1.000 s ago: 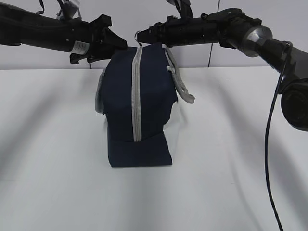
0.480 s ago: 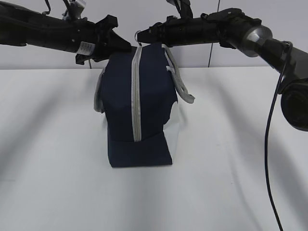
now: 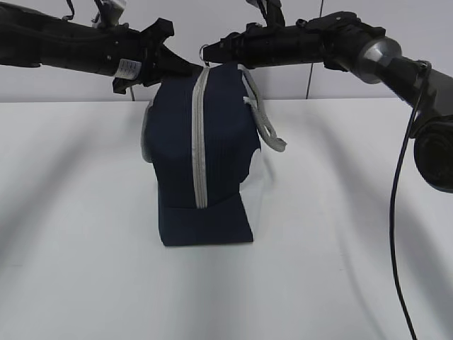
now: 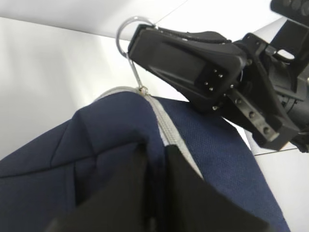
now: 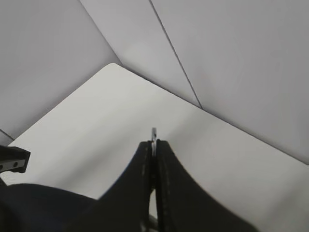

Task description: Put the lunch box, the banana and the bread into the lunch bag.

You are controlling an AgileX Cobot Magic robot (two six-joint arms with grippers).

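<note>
Lunch bag (image 3: 202, 152) stands upright mid-worktop (image 3: 78, 234), its grey zipper (image 3: 199, 142) running fully closed down the front. Over the last second the left end effector (image 3: 173, 71) has moved in and narrowed onto the navy fabric at the bag's top left corner, while the right end effector (image 3: 211, 51) stays pinched on the ring pull (image 4: 126, 34). Judging by this, the bag is now braced for unzipping. White worktop, pale wall panels behind; no food in view.

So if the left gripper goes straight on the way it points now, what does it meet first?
Probably the right gripper, which holds the ring pull just beyond the bag top the left gripper pinches. Depth is unclear.
</note>
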